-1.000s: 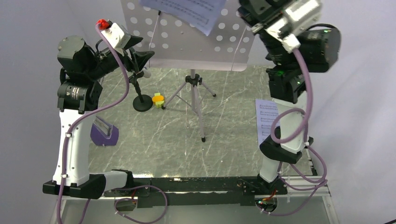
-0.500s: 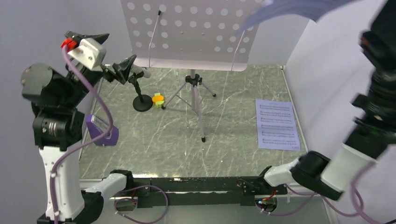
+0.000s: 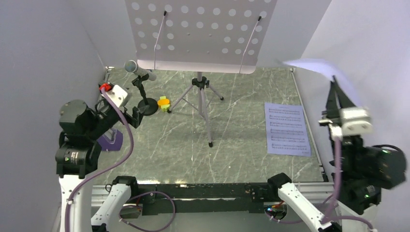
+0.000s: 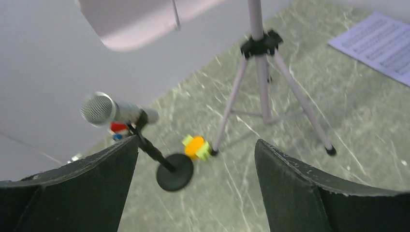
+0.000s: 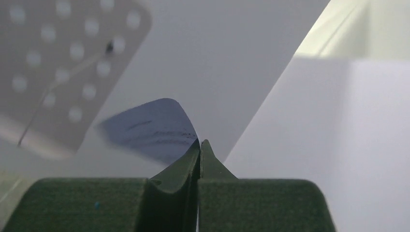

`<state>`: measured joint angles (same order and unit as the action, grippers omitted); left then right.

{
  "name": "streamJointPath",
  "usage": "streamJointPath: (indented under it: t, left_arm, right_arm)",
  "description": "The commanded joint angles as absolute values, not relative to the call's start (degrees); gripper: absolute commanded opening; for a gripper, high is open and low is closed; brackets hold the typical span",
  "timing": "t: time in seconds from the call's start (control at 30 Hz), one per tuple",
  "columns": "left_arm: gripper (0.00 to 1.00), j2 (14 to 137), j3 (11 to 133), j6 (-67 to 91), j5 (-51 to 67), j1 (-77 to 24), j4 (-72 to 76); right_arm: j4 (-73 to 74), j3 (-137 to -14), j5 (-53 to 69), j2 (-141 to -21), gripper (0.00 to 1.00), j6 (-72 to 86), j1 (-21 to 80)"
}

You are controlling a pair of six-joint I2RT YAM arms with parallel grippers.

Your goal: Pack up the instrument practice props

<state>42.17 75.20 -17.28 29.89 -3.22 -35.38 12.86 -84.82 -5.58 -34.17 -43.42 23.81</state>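
Observation:
The grey perforated music stand [image 3: 200, 34] stands on tripod legs at the back centre. The silver microphone [image 3: 138, 70] on its black round base [image 3: 147, 107] stands left of it, with the orange-and-yellow-green block [image 3: 164, 103] beside the base. One white sheet-music page [image 3: 287, 128] lies flat on the right. My right gripper [image 3: 335, 92] is shut on another page [image 3: 312, 67], held up by the right wall; the right wrist view shows this page [image 5: 150, 128] pinched at the fingertips [image 5: 193, 152]. My left gripper [image 3: 136, 116] is open and empty, near the microphone base [image 4: 175, 171]. The purple metronome [image 3: 108, 142] is mostly hidden behind my left arm.
White walls close in the left, back and right sides. The tripod legs [image 3: 209, 130] spread across the middle of the marbled green table [image 3: 232, 145]. In the left wrist view the tripod [image 4: 263, 72] and the flat page [image 4: 382, 43] lie beyond the open fingers.
My right arm has swung down from the top of the stand to the right wall, carrying the page. My left arm has dropped a little from beside the microphone.

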Motion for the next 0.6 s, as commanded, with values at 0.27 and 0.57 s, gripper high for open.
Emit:
streamJointPath:
  t: [0.27,0.57]
  left_arm:
    - [0.93,36.8,64.0,-16.7,43.7,-0.7,-37.6]
    - [0.94,35.5,58.6,-15.2,44.5,-0.1,-35.5]
  right_arm:
    - [23.1,-65.1,-12.7,-29.0,0.00,-31.4,18.8]
    - [28.7,-55.6,-6.0,-31.9,0.00,-22.2,17.8]
